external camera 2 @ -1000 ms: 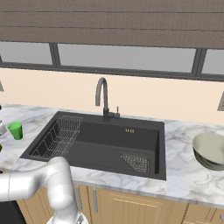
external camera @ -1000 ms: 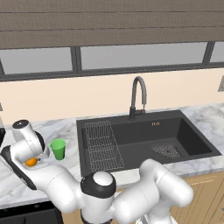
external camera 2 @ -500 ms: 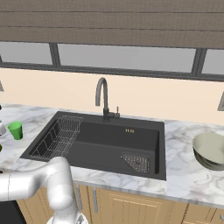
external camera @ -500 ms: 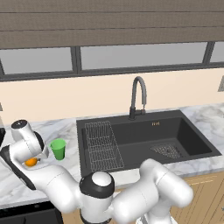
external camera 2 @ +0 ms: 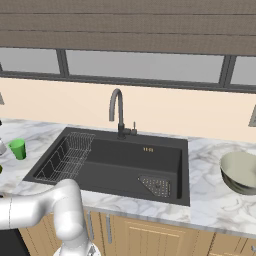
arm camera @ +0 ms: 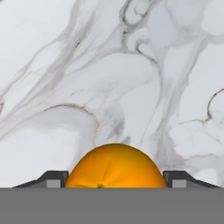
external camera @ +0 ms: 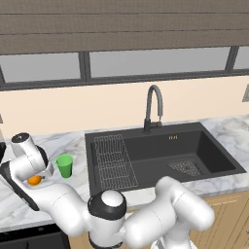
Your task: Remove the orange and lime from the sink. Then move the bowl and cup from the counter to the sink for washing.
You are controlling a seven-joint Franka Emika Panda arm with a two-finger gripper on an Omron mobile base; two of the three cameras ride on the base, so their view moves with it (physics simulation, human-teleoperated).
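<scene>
The orange (arm camera: 114,168) sits between my gripper's (arm camera: 114,180) two fingertips, which press against its sides just over the white marble counter (arm camera: 109,65). In the left base view the orange (external camera: 34,180) shows under my gripper (external camera: 36,176) at the far left of the counter, beside the light-green cup (external camera: 64,166). The cup (external camera 2: 18,149) stands upright left of the dark sink (external camera 2: 125,162). The pale bowl (external camera 2: 242,172) rests on the counter right of the sink. A sliver of the lime shows at the left edge of the right base view.
A wire rack (external camera: 113,160) lies in the left part of the sink (external camera: 160,153), a drain strainer (external camera: 186,168) in its right part. The curved faucet (external camera: 153,104) rises behind the basin. My arm reaches across the front-left counter edge.
</scene>
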